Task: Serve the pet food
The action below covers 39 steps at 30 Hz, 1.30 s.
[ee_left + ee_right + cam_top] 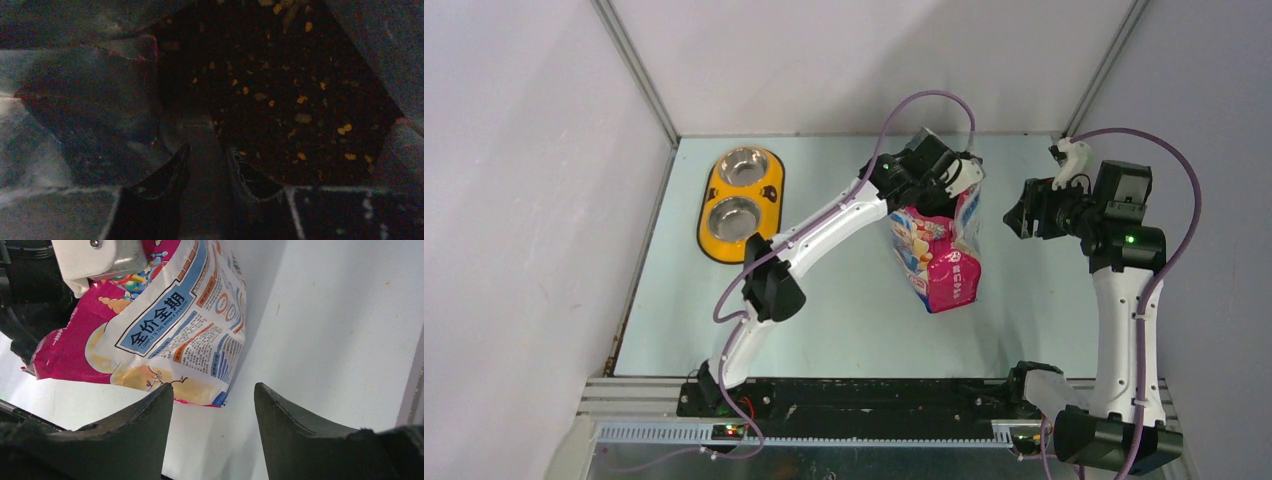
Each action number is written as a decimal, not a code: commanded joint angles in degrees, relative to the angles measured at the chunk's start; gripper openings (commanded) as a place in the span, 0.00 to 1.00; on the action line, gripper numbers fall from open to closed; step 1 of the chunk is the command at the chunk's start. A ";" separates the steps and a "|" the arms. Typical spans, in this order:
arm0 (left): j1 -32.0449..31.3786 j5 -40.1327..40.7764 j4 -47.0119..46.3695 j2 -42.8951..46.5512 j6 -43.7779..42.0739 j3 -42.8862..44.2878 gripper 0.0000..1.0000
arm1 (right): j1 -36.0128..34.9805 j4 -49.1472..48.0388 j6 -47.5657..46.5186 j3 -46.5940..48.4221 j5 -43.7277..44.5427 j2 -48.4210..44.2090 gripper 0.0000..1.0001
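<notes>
My left gripper is deep inside the pink, blue and white printed foil bag, in very dim light. Its two dark fingers stand close on either side of a pale, translucent strip at the lower middle of the wrist view. I take the strip for the handle of a clear plastic scoop, but I cannot tell whether the fingers are pressing on it. Just past the tips, filling the upper right of that view, lies the pet food, a dark brown heap of small dry pellets flecked with yellow.

My right gripper is partly open and pinches nothing. It hangs just beside the bag's right side, apart from it.

The main risks, as I judge them:
- Nothing braces the bag, and it already leans. If my left wrist drags on the crumpled foil wall while lifting out, the bag could tip and pour pellets over the pale blue-green table.
- If the hold on the handle is loose, the scoop may twist or drop back into the heap.
- The yellow double feeder with its two steel bowls sits well apart, at the upper left of the overhead view. A full scoop carried that far could shed pellets if it tilts.
</notes>
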<state>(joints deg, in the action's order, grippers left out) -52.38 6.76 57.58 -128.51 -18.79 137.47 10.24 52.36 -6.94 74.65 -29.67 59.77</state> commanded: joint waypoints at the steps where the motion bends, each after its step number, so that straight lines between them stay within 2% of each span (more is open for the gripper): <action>1: 0.73 -6.26 7.40 0.32 4.86 -1.07 0.00 | 0.22 -0.44 -0.26 -0.03 -1.53 -0.87 0.64; 5: 3.94 -20.59 9.08 1.12 15.05 -1.74 0.00 | 0.22 -0.58 0.51 0.01 -2.02 0.03 0.63; 8: 7.06 -34.79 4.63 3.10 23.50 -4.84 0.00 | 0.22 -0.46 0.85 -0.02 -2.06 0.46 0.63; 17: 12.75 -50.21 -4.04 8.48 37.33 -10.56 0.00 | 0.22 0.18 0.30 -0.03 -0.36 0.60 0.64; 22: 16.86 -55.74 -15.20 10.48 50.37 -14.69 0.00 | 0.22 0.80 -0.73 -0.03 1.79 1.14 0.64; 27: 20.87 -59.04 -26.79 10.65 63.30 -14.89 0.00 | 0.26 1.28 -1.24 -0.03 3.02 1.91 0.64; 39: 29.03 -62.28 -34.08 14.07 70.95 -22.79 0.00 | 0.31 1.50 -1.54 0.29 4.54 2.99 0.64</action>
<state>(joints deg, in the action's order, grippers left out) -26.04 -52.58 27.31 -119.52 47.83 115.85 10.26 54.37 -8.03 74.50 -25.98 62.48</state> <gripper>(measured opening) 0.308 0.633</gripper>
